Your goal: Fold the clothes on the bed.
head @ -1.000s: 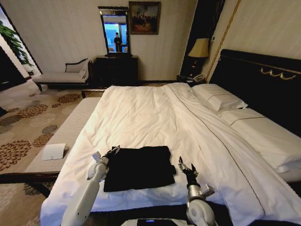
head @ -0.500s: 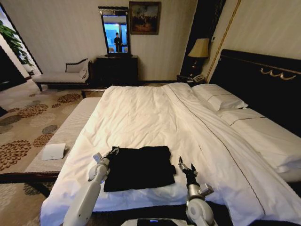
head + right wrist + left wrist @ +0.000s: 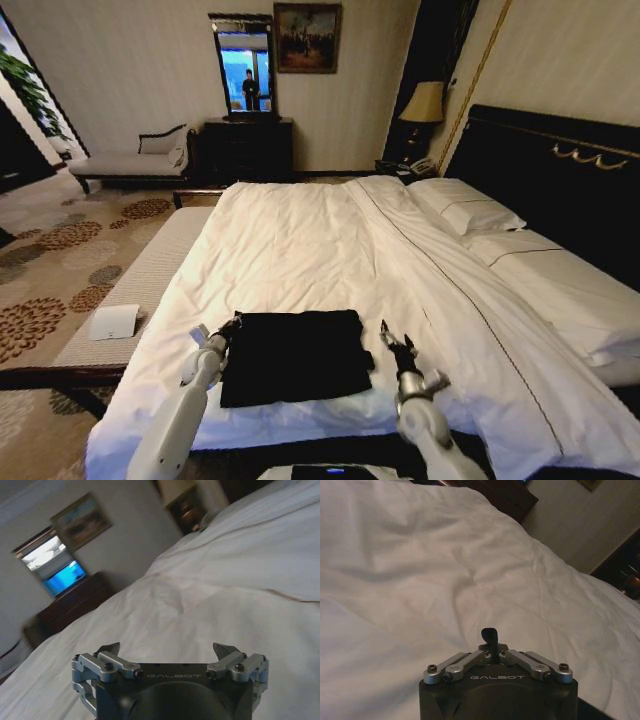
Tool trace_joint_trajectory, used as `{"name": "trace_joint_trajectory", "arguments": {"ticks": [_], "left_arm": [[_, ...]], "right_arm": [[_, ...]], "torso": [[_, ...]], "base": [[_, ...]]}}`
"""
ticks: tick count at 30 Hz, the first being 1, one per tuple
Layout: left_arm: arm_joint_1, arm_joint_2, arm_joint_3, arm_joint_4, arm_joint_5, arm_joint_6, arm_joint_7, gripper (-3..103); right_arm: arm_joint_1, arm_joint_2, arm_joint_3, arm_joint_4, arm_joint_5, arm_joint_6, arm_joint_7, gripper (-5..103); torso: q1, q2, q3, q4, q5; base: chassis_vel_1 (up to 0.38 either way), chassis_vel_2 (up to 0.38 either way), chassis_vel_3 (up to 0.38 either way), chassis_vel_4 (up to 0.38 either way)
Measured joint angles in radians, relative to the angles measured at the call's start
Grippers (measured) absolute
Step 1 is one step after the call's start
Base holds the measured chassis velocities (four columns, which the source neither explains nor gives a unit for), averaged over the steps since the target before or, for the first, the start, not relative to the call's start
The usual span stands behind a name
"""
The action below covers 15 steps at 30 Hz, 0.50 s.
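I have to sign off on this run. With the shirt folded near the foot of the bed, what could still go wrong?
The left gripper sits shut at the black T-shirt corner; retreating could drag a fold loose. The right gripper, open beside the other edge, might snag the white bedding.

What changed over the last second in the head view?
Both arms shifted slightly: the left gripper closed on the T-shirt's far left corner, and the right gripper edged up beside its right edge, open. The folded shirt and the bed stayed put.
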State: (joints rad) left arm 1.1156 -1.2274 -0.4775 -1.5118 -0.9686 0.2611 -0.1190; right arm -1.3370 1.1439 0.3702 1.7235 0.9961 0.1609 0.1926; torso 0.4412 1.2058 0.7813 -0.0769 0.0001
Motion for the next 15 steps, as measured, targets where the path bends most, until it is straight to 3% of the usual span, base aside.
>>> {"name": "trace_joint_trajectory", "arguments": {"ticks": [2,3,7,8,11,15], "left_arm": [[0.017,0.005,-0.015,-0.014,-0.005,0.000,0.000,1],[0.017,0.005,-0.015,-0.014,-0.005,0.000,0.000,1],[0.039,0.012,-0.033,-0.032,-0.006,0.000,-0.004,1],[0.039,0.012,-0.033,-0.032,-0.006,0.000,-0.004,1],[0.053,0.018,-0.041,-0.047,-0.006,-0.001,-0.014,1],[0.065,0.029,-0.045,-0.058,-0.005,-0.001,-0.018,1]], "right_arm": [[0.082,-0.070,-0.034,-0.092,0.064,-0.030,-0.084,100],[0.082,-0.070,-0.034,-0.092,0.064,-0.030,-0.084,100],[0.199,-0.144,-0.096,-0.256,0.131,-0.097,-0.285,100],[0.199,-0.144,-0.096,-0.256,0.131,-0.097,-0.285,100],[0.255,-0.153,-0.129,-0.343,0.174,-0.162,-0.412,100],[0.293,-0.137,-0.156,-0.402,0.189,-0.203,-0.499,100]], "torso": [[0.000,0.000,0.000,0.0001,0.0000],[0.000,0.000,0.000,0.0001,0.0000],[0.000,0.000,0.000,0.0000,-0.0001],[0.000,0.000,0.000,0.0000,-0.0001],[0.000,0.000,0.000,-0.0002,0.0000],[0.000,0.000,0.000,-0.0003,-0.0002]], "base": [[0.000,0.000,0.000,0.000],[0.000,0.000,0.000,0.000],[0.000,0.000,0.000,0.000],[0.000,0.000,0.000,0.000],[0.000,0.000,0.000,0.000],[0.000,0.000,0.000,0.000]]}}
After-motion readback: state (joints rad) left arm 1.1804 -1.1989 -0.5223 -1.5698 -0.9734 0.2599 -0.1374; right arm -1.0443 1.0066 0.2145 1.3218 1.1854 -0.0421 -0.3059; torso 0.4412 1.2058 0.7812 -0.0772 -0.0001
